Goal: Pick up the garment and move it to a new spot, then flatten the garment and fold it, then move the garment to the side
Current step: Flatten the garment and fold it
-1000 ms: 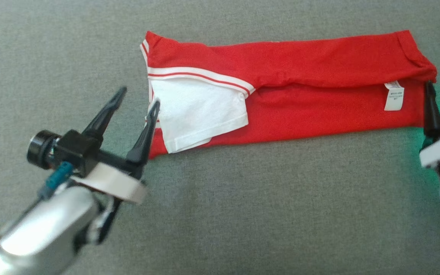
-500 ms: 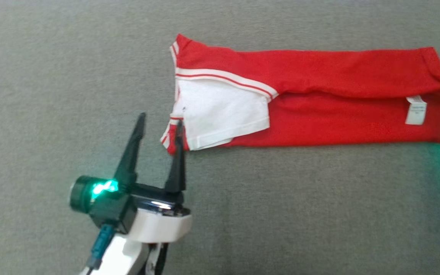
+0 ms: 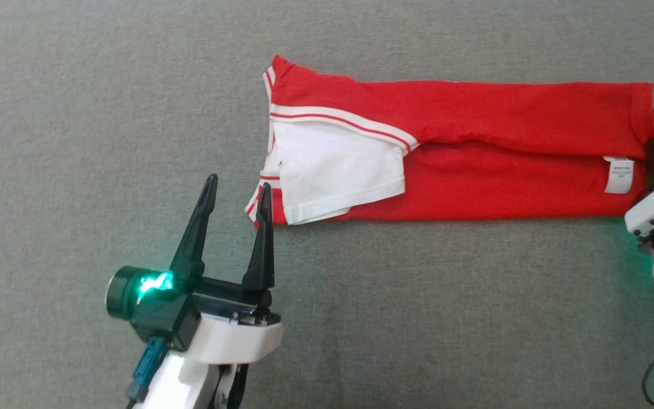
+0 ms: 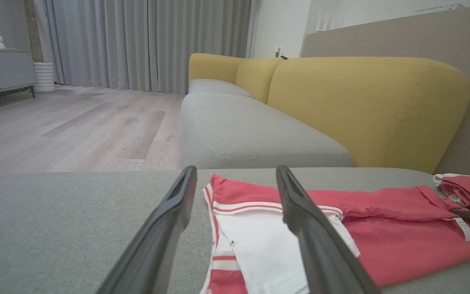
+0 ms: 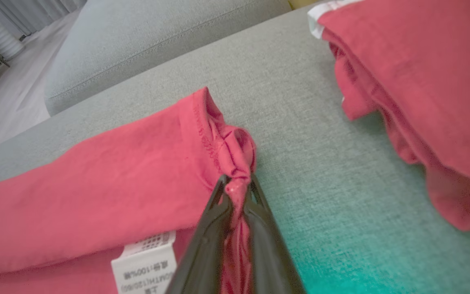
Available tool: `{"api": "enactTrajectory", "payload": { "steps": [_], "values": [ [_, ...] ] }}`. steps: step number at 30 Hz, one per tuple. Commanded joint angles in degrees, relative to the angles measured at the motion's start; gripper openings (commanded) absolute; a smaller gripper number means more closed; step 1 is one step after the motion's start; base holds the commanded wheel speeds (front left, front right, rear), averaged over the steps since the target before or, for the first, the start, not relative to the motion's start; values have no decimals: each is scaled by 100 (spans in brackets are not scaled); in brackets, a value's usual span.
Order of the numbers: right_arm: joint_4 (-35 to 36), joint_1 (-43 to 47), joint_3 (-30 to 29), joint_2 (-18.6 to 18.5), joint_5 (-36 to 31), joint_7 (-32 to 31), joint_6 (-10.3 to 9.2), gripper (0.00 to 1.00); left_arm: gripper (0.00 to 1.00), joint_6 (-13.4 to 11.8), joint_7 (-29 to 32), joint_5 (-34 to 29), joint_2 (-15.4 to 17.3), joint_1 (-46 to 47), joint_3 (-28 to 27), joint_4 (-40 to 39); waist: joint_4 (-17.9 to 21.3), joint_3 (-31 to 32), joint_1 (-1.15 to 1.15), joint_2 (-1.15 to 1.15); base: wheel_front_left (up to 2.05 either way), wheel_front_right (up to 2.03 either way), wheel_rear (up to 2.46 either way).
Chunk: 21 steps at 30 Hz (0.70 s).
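Clamping the red-and-white fabric garment (image 3: 503, 142) by its right end, right pincer (image 5: 237, 192) holds; left pincer (image 3: 238, 182) gapes at its near-left corner.

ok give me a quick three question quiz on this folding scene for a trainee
1. True or false: the right jaws are shut on one end of the long folded red fabric garment.
2. The small white care label lies nearer which? A the left jaws; B the right jaws; C midway between them.
3. Fill the blank: the left jaws stand ___ at the garment's other end, gripping nothing.
Key: 1 true; 2 B; 3 open.
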<state>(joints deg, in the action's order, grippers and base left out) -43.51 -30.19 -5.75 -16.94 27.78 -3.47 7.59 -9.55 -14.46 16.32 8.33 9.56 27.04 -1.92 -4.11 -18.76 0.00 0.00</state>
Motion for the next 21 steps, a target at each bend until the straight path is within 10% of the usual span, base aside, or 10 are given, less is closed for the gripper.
{"api": "enactTrajectory", "payload": {
  "steps": [1, 12, 21],
  "values": [
    [227, 94, 106, -114, 39, 54, -10, 0, 100, 51, -53, -84, -34, 7, -268, -141, 51, 41, 0, 0, 0, 0, 0],
    [1286, 10, -399, -828, 221, -343, -10, 0, 100, 464, -53, -383, -256, -124, -677, -44, 257, 161, 0, 0, 0, 0, 0],
    [3676, 194, -241, 280, 1056, -1617, -10, 0, 100, 702, -53, -483, -426, -186, -858, 32, 290, 216, 0, 0, 0, 0, 0]
  ]
}}
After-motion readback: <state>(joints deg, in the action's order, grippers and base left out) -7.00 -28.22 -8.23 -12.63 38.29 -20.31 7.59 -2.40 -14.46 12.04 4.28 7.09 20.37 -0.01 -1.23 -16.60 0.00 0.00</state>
